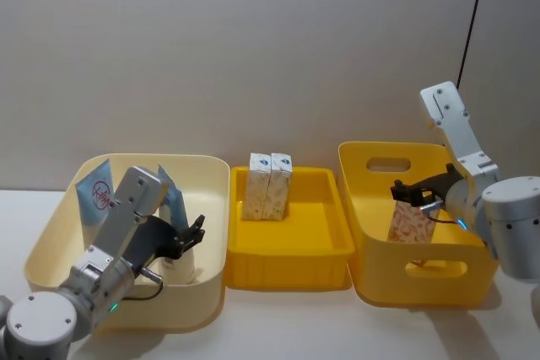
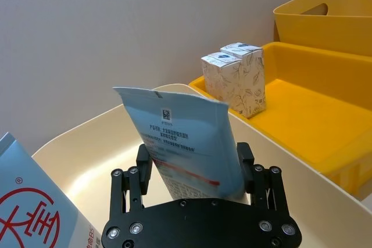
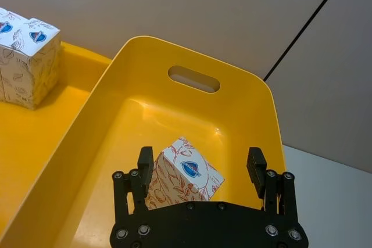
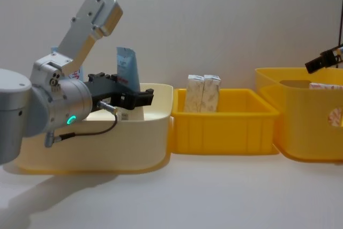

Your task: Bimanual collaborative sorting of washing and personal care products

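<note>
The left pincer (image 2: 194,160) sits inside the cream bin (image 1: 194,158), at the robot's left end of the counter (image 1: 278,326). Its jaws are open around the lower part of one blue-and-white tube (image 2: 186,137). One of the fingers (image 2: 143,164) is beside each side edge of that tube. This tube stands near the middle of the bin, its flat sealed end uppermost and leaning slightly.

The right pincer (image 3: 200,156) hovers over the deep yellow bin (image 3: 244,108) at the robot's right end. Its jaws are spread wide and grip nothing. A loose carton (image 3: 183,175) sits tilted on the bin floor below the gap. It is close to one finger and well apart from the other.

Item count:
- Tubes: two. One is the tube between the left jaws. The second tube (image 1: 95,194), which shows a red circle mark, leans at the far left corner of the cream bin.
- Cartons: three. One is the loose carton. The first upright carton (image 1: 259,185) and the second upright carton (image 1: 279,185) stand touching side by side at the back of the shallow yellow tray (image 1: 287,271), between the two bins.
- Containers: three, set in a row and just beside one another.
</note>
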`<state>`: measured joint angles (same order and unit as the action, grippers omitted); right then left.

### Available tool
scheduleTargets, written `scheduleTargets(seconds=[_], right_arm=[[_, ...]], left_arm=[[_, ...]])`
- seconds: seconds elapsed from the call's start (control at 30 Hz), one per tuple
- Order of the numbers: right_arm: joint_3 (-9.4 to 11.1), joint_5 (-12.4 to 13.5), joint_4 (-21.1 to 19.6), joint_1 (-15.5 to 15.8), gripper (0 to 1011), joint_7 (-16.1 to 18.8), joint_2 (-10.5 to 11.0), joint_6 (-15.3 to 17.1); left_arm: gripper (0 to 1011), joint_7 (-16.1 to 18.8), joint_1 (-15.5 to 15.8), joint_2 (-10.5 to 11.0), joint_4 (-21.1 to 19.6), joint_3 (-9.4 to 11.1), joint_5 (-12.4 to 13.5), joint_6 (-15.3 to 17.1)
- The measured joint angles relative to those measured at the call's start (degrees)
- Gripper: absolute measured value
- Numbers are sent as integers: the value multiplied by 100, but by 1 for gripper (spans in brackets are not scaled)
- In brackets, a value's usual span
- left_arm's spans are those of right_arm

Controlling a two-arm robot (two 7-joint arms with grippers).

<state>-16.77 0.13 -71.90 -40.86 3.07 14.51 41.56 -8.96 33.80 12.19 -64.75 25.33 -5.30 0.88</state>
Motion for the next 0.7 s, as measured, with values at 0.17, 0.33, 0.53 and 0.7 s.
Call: scheduleTargets(seconds=[0.17,0.33,0.53,0.7], right_arm=[[0,0,0,0,1001,0,0,0],[0,0,0,0,1001,0,0,0],[0,0,0,0,1001,0,0,0],[0,0,0,0,1001,0,0,0]], left_arm=[[827,-3,17,-7,23,-5,5,-10],[666,-5,27,-11,39,-10,8,-16],[501,-8,32,-13,47,-13,11,-18],[362,-11,35,-17,52,-15,12,-22]])
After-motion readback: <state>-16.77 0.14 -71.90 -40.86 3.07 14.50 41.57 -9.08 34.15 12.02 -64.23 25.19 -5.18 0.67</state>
